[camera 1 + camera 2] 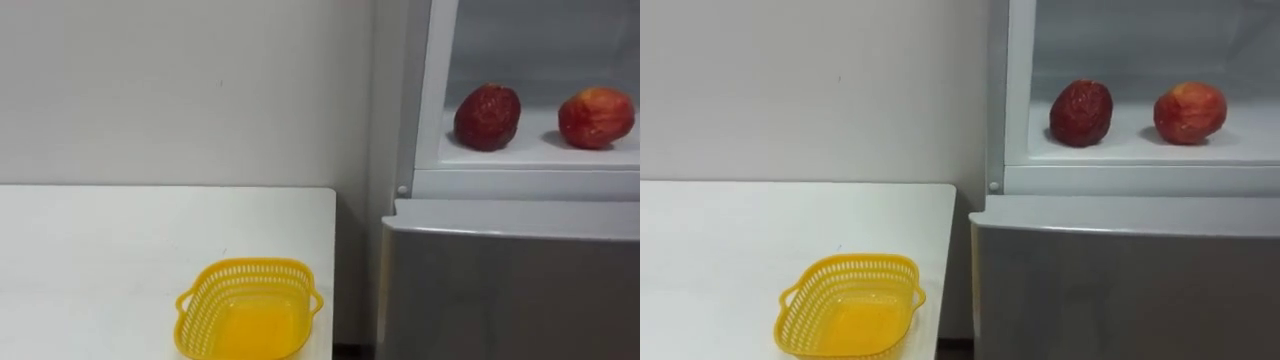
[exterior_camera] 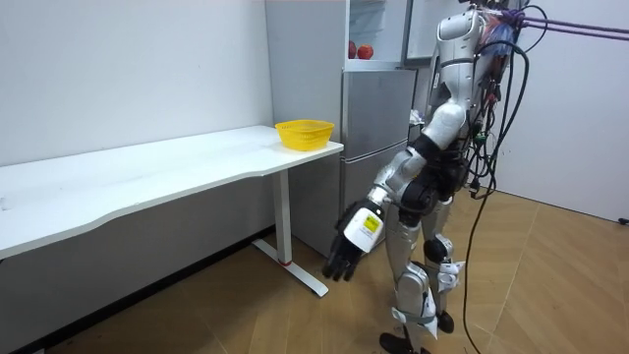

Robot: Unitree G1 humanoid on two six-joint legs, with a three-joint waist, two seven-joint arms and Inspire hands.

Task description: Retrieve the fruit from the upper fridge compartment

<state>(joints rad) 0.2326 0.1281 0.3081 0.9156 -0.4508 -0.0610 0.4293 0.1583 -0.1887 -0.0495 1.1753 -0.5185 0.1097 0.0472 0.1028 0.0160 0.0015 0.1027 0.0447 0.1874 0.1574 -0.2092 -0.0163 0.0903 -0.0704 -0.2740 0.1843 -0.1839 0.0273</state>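
left robot hand (image 2: 352, 241): hanging low by the robot's side, fingers loose, nothing in it
basket (image 1: 248, 310): yellow, on the table (image 1: 100, 250) by its right edge
fridge (image 1: 500, 280): right of the table, upper part open
dark apple (image 1: 487, 117): far, on the fridge shelf (image 1: 540, 152), left
red apple (image 1: 596, 117): same shelf, right of the dark one, not touching

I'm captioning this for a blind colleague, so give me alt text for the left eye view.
A dark red fruit and a brighter red apple sit apart on the white shelf of the open upper fridge, at upper right. Lower left, an empty yellow basket stands near the right edge of a white table.
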